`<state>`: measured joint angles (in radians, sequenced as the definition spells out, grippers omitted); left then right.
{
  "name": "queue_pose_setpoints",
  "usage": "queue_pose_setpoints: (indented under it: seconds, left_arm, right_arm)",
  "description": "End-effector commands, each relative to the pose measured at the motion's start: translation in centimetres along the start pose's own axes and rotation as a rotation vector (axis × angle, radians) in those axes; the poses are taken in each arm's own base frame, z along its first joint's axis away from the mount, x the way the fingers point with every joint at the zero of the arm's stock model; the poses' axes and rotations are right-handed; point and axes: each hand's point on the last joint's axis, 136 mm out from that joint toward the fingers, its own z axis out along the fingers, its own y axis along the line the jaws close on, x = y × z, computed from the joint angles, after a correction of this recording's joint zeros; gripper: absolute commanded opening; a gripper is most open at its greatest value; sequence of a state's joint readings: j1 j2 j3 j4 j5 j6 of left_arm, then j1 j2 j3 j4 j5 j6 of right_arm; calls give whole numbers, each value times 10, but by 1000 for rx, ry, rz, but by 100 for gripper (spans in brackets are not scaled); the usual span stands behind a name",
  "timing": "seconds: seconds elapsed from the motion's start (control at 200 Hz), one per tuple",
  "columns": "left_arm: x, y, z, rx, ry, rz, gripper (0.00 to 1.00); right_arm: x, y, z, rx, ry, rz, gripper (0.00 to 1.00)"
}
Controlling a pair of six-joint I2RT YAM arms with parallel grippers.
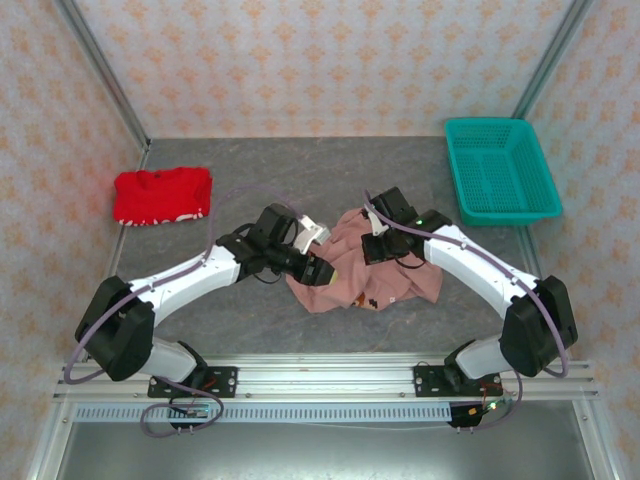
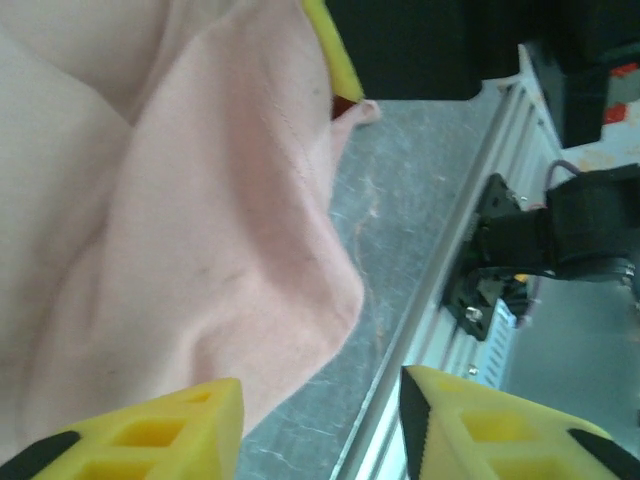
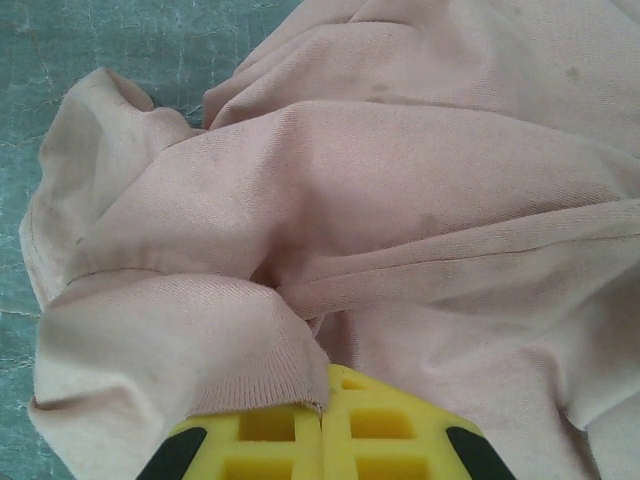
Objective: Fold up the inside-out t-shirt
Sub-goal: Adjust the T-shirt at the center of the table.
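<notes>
A crumpled pink inside-out t-shirt (image 1: 372, 278) lay mid-bench (image 1: 300, 180). The right claw (image 3: 322, 400), pressed together, pinched its ribbed edge, likely to pull it flat. The left claw (image 2: 320, 400) stood spread beside the cloth, gripping nothing.

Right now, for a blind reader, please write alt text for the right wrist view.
The yellow right gripper, at the bottom of the picture, is closed on a ribbed edge of the crumpled pink t-shirt. Grey table shows at the upper left.
</notes>
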<state>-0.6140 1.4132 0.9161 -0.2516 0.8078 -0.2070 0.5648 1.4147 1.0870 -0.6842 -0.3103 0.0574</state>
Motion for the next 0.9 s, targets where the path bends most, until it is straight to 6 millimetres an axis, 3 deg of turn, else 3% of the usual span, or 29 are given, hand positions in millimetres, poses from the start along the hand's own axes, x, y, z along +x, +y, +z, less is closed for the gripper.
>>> queue_pose_setpoints:
  seconds: [0.0,0.13,0.335,0.55,0.596,0.686,0.731,0.806,0.896]
  left_arm:
    - [-10,11,-13,-162,-68,67,54]
    - [-3,4,-5,-282,-60,215,64]
    - [3,-12,31,-373,-50,351,69]
    - [-9,3,63,-565,-84,409,68]
    - [-12,7,65,-592,-98,404,62]
    - [-17,13,59,-635,-131,400,31]
    - [-19,14,52,-624,-153,387,21]
    - [-16,21,39,-547,-165,322,11]
    - [-12,33,23,-413,-190,201,5]
  right_arm:
    - [-10,3,-6,-26,-23,13,0]
    - [-14,8,-6,-87,-30,47,0]
    - [-14,3,-5,-92,-27,75,0]
    - [-11,-1,-1,-100,-17,96,0]
    - [-10,-2,-1,-99,-17,97,0]
    - [-9,-5,-2,-90,-15,99,0]
    - [-7,-6,-3,-83,-15,98,0]
    - [-7,-9,-6,-76,-21,99,0]
    - [-9,-3,-9,-113,-36,98,0]
